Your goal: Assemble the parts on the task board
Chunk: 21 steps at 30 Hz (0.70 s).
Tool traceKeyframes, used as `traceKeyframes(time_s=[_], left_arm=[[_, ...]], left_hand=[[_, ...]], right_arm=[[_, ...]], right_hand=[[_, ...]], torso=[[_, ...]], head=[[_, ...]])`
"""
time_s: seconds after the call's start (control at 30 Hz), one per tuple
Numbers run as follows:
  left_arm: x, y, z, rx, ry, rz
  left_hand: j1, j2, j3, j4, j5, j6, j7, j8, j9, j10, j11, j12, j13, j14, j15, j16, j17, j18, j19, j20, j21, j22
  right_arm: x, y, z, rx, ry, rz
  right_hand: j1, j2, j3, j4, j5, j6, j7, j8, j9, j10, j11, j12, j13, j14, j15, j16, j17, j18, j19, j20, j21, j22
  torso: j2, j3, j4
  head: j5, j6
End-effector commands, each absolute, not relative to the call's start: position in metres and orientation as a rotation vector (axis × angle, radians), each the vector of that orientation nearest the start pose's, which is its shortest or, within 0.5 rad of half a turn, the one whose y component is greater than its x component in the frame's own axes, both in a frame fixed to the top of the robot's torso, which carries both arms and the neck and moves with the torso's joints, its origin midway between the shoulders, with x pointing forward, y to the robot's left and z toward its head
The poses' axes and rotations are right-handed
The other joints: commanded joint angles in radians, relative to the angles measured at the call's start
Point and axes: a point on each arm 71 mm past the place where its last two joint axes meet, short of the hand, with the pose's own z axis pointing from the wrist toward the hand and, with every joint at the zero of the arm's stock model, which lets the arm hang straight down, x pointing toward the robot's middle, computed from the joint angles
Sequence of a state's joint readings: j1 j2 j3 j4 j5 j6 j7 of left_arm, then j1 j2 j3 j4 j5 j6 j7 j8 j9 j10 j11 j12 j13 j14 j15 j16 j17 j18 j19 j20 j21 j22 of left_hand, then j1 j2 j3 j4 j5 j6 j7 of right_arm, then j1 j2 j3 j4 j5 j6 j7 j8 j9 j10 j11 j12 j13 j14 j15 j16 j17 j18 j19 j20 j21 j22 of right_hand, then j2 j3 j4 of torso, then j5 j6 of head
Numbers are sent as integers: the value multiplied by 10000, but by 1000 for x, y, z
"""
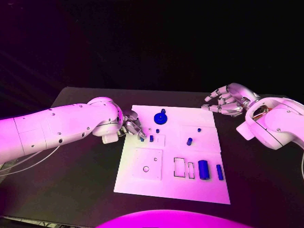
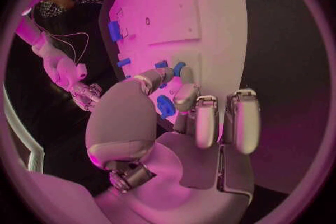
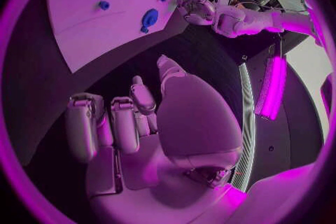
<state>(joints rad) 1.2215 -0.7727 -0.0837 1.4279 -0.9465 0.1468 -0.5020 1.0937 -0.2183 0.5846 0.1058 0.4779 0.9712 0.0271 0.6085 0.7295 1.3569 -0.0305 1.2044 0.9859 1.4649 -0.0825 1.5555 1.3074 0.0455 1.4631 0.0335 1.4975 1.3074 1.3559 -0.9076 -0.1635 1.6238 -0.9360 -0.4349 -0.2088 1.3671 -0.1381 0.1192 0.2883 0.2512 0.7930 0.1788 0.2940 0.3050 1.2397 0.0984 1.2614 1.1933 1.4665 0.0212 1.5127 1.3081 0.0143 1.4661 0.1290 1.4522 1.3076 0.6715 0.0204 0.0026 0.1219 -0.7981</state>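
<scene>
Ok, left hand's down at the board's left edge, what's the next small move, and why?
Probably lift the closed left hand, with the small blue part at its fingertips. The fingers sit right at that part in the left wrist view, though I can't tell if they grip it yet. The right hand hovers off the board, holding nothing.

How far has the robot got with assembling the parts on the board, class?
Early on. Seemingly done: a round part sits at the board's far edge, though whether it is seated is unclear. In hand: the left hand works at a small part near the board's left edge. Left: two long parts lie loose by the empty slots; the right hand waits off the board.
</scene>
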Motion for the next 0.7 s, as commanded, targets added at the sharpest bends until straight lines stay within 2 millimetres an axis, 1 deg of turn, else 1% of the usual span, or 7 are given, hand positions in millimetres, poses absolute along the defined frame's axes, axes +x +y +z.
traceKeyframes(time_s=[0.03,0.07,0.13,0.23,0.4,0.5,0.7], left_arm=[[484,206,-241,-2695,24057,-4679],[484,206,-241,-2691,24038,-4654],[485,207,-241,-2673,24020,-4597],[485,208,-241,-2626,23999,-4526],[486,210,-239,-2623,23871,-4439],[486,211,-238,-2626,23816,-4398],[487,213,-233,-2685,23652,-4451]], left_hand=[[-128,-4,-492,285,-519,107,36,-118,-57,-31,-73,-41,21,988,-60,33,2385,-73,2,-84,-59,1068],[-114,3,-566,335,-689,115,37,-141,-68,-36,-71,-45,19,986,-60,29,2377,-74,4,-83,-60,1070],[-113,-16,-908,634,-1301,155,62,-233,-107,-66,-52,-69,5,982,-46,22,2362,-69,-10,-73,-79,1047],[-174,-123,-1224,934,-1388,160,91,-236,-86,-117,-25,-92,-14,962,-31,-12,2292,-53,-51,-59,-118,986],[-123,-183,-1858,1760,-1996,13,129,-68,68,-264,12,-149,-117,937,-3,-55,2204,-33,-103,-30,-174,911],[-85,-167,-2032,1850,-2190,-32,142,-31,97,-309,23,-180,-175,926,3,-75,2164,-26,-119,-25,-191,887],[-87,-153,-2098,1860,-2248,-50,147,-14,110,-328,28,-193,-200,922,5,-83,2147,-19,-137,-23,-207,861]], right_arm=[[481,-219,-156,3742,17332,7571],[481,-219,-156,3743,17331,7571],[481,-219,-156,3745,17327,7571],[481,-220,-156,3745,17327,7570],[481,-220,-156,3740,17326,7575],[481,-220,-156,3740,17322,7574],[481,-220,-156,3747,17315,7568]], right_hand=[[-130,-1,27,37,-54,33,-18,48,-14,-35,-56,0,-8,740,-41,-65,1492,150,397,-73,-45,2048],[-130,-1,27,37,-54,33,-18,48,-14,-35,-56,0,-8,740,-41,-65,1492,150,397,-73,-45,2048],[-130,-1,27,37,-54,33,-18,48,-14,-35,-56,0,-8,740,-41,-65,1492,150,397,-73,-45,2048],[-130,-1,27,37,-54,33,-18,48,-14,-35,-56,0,-8,740,-41,-65,1492,150,397,-73,-45,2048],[-157,3,22,35,-64,29,-18,49,-19,-45,-55,-8,-19,733,-41,-80,1468,157,381,-73,-75,2034],[-157,3,22,35,-64,29,-18,49,-19,-45,-55,-8,-19,733,-41,-80,1468,157,381,-73,-75,2034],[-157,3,22,35,-64,29,-18,49,-19,-45,-55,-8,-19,733,-41,-80,1468,157,381,-73,-75,2034]], torso=[[-3,-2,2],[-3,-3,0],[-3,-3,-1],[-4,-8,6],[4,-12,-7],[-6,-18,-4],[-1,-13,5]], head=[[-6,1],[-3,1],[-5,-3],[-16,4],[-27,20],[-35,22],[-56,28]])
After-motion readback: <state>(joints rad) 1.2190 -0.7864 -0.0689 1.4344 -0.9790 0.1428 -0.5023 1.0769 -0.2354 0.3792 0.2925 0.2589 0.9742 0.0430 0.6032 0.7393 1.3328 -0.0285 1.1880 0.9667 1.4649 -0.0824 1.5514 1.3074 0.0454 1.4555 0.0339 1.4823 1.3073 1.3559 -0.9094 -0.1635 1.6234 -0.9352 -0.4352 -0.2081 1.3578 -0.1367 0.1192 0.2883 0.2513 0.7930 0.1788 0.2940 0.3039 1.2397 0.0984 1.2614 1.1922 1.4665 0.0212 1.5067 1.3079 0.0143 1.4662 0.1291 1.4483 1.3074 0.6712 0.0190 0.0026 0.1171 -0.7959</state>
